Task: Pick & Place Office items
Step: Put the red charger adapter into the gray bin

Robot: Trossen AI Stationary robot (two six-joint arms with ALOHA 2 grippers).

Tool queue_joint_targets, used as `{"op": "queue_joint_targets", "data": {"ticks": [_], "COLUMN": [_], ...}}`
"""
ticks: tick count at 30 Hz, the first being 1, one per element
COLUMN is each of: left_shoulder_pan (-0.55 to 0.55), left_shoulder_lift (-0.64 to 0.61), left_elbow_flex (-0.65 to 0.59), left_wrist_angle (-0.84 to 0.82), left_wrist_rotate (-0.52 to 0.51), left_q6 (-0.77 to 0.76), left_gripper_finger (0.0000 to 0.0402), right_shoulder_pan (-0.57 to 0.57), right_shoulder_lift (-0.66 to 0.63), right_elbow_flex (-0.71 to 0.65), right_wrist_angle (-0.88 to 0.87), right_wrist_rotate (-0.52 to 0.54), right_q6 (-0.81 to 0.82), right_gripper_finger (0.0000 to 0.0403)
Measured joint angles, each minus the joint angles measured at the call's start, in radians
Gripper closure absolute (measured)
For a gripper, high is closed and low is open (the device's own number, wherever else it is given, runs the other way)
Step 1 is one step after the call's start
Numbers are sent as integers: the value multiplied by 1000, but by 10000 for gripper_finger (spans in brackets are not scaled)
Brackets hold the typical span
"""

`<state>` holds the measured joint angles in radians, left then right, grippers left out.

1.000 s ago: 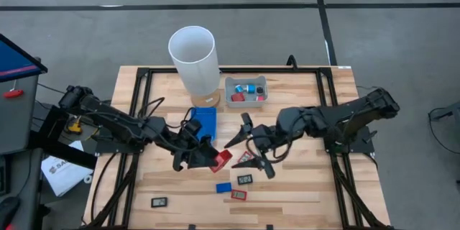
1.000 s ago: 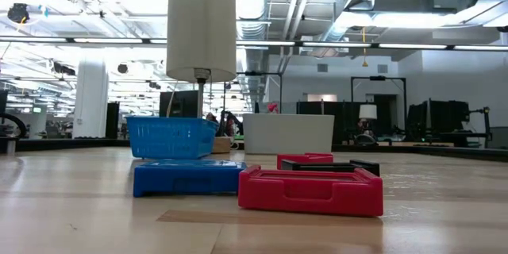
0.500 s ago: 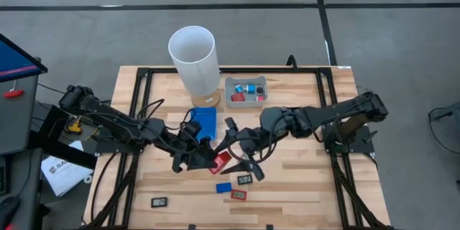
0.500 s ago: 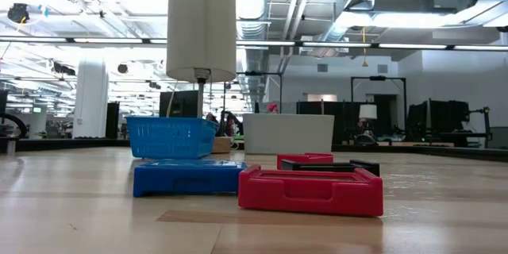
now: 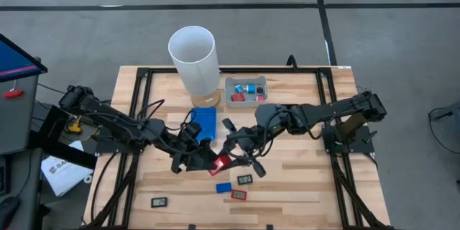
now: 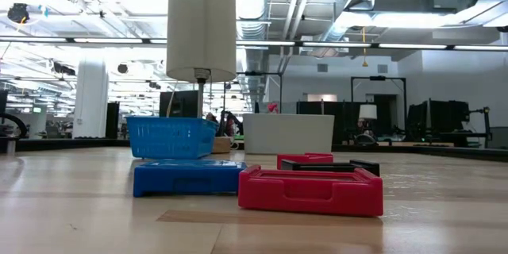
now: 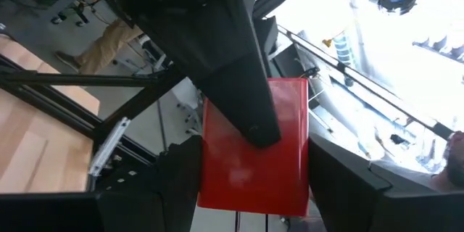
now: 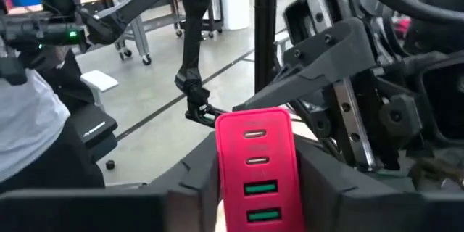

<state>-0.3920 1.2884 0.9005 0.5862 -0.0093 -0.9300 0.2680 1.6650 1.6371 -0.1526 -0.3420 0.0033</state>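
Note:
My left gripper (image 5: 210,159) is shut on a flat red rectangular piece (image 5: 220,164), held above the table's middle. In the right wrist view this red piece (image 8: 255,167) shows white and green slots. My right gripper (image 5: 241,154) is closing and faces the left one. Its fingers (image 8: 196,177) stand on either side of the red piece. More office items lie toward the near edge: a blue one (image 5: 223,187), a red one (image 5: 238,195) and two black ones (image 5: 244,180) (image 5: 159,202). The low view shows neither gripper. My left gripper pinches the red piece (image 7: 250,177) by its two long edges, one finger (image 7: 174,181) on each, near the end facing its wrist. It comes slanting from the table's left. The piece is lifted clear of the table. My right gripper's fingers flank the piece's other end (image 8: 254,127). Whether they touch it I cannot tell.
A tall white cylinder (image 5: 192,57) stands at the far side, with a grey tray (image 5: 246,80) of small pieces to its right. A blue tray (image 5: 205,121) lies just behind the grippers. Black frame rails (image 5: 136,115) run along both table sides.
My right gripper has moved toward the table's left and up to the left gripper, so that its fingers now flank the red piece. The left gripper and the red piece have kept nearly still.

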Motion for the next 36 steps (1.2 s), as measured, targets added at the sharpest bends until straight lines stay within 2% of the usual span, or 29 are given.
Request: {"op": "queue_joint_targets", "data": {"ticks": [1,8,12,15,19,22,25,28,30,34,36], "left_shoulder_pan": [0,-23,-91,-158,-245,-318,-386,-435,-441,-391,-349], "left_shoulder_lift": [0,-1,-2,-2,-2,-1,-1,-1,-1,-10,-33], "left_elbow_flex": [0,1,-1,-1,-1,-1,-1,-1,-1,-1,-1], "left_wrist_angle": [4,-7,-59,-139,-383,-565,-659,-755,-814,-863,-864], "left_wrist_rotate": [1,50,121,121,121,113,95,0,-118,-402,-535], "left_q6": [-9,13,39,71,72,56,25,-14,-28,-37,-7], "left_gripper_finger": [187,169,165,172,188,205,229,262,285,333,358], "right_shoulder_pan": [-1,-11,-2,-4,-11,-14,-13,-6,-2,-29,-76], "right_shoulder_lift": [0,-24,-83,-120,-181,-219,-237,-266,-270,-263,-251], "right_elbow_flex": [0,-2,1,0,0,2,-1,0,-6,-41,-51], "right_wrist_angle": [4,-2,-41,-120,-228,-413,-609,-763,-836,-805,-787], "right_wrist_rotate": [-8,-44,-64,-55,6,132,256,436,596,854,892], "right_q6": [-9,24,31,37,58,91,161,282,365,444,454], "right_gripper_finger": [294,295,295,295,295,295,295,295,295,295,295]}}
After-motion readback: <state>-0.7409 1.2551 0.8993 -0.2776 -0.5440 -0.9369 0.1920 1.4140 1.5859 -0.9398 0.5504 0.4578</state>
